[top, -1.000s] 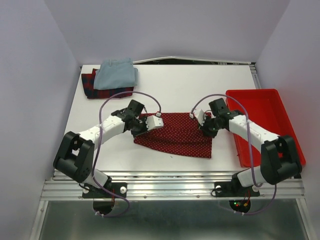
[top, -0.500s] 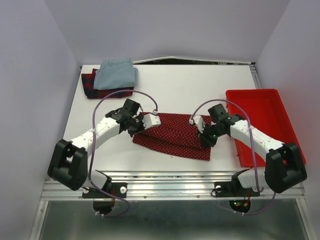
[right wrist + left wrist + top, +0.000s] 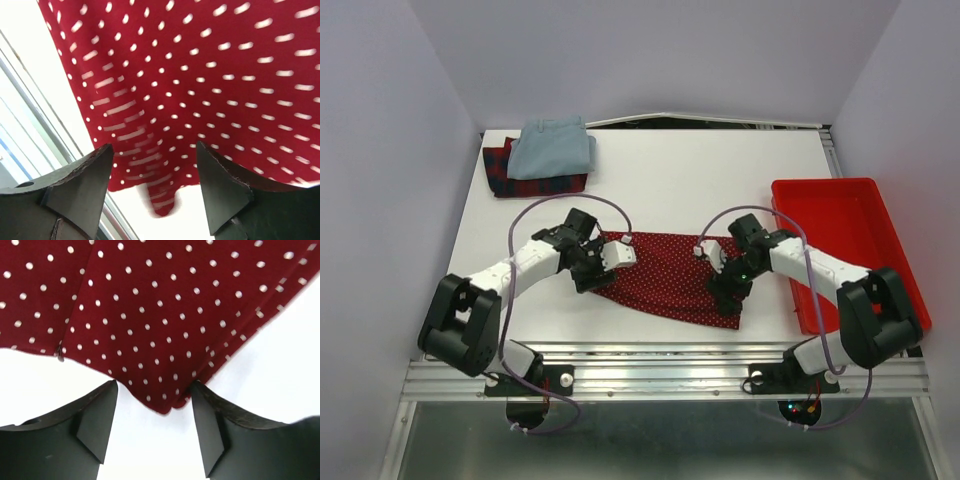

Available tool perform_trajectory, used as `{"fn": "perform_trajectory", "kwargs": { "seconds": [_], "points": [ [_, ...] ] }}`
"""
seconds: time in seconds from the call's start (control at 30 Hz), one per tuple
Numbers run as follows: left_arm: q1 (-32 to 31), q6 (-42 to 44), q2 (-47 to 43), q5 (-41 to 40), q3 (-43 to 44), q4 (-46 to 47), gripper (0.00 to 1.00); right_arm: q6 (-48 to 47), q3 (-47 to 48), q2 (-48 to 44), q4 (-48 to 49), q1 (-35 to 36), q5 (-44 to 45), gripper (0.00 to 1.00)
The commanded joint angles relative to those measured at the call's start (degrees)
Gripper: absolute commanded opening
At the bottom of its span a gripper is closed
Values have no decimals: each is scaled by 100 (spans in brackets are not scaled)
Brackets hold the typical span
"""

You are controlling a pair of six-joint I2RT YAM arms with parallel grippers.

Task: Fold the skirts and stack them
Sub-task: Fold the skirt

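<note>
Since a second ago both arms have drawn back toward the near edge of the white bench (image 3: pixel 670 190). The dark red dotted skirt (image 3: pixel 665 275) has shifted with them, so its near hem now lies closer to the metal rail (image 3: pixel 670 365). The pale blue skirt (image 3: pixel 552 147), folded on the plaid skirt (image 3: pixel 515 182) at the far left corner, has not moved.

A narrow strip of bench separates that pile from the dotted skirt. The red tray (image 3: pixel 840 240) sits near the skirt's right edge, not touching it. Pale lilac walls (image 3: pixel 650 60) close in three sides.

The left pincer (image 3: pixel 154 383) stands spread, with a skirt corner lying loose between its fingers. The right pincer (image 3: pixel 154 145) is spread too, over another corner.
</note>
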Motion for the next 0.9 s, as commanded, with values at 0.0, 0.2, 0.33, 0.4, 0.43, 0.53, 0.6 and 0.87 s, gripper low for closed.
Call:
{"fn": "perform_trajectory", "kwargs": {
  "seconds": [0.0,0.2,0.33,0.4,0.43,0.53,0.6,0.87],
  "points": [
    [64,296,-927,494,-28,-454,73,222,710,-640,-313,-17,92,73],
    [55,236,-1588,1049,596,-896,73,882,1380,-879,-182,-122,250,67],
    [55,-150,-1168,927,773,-317,70,1374,1407,-187,327,-122,461,54],
    [55,-511,-877,584,773,166,67,1655,1442,201,556,-122,697,49],
    [55,-520,-624,418,729,264,65,1709,1451,568,583,-122,777,46],
    [46,-556,-158,83,632,704,61,1911,1390,1019,854,-122,1206,43],
    [38,-451,72,-5,545,783,58,1955,1372,1204,978,-122,1409,43],
    [-270,226,249,-331,-342,661,41,1815,2135,2601,1479,-122,2184,43]
  ]
}}
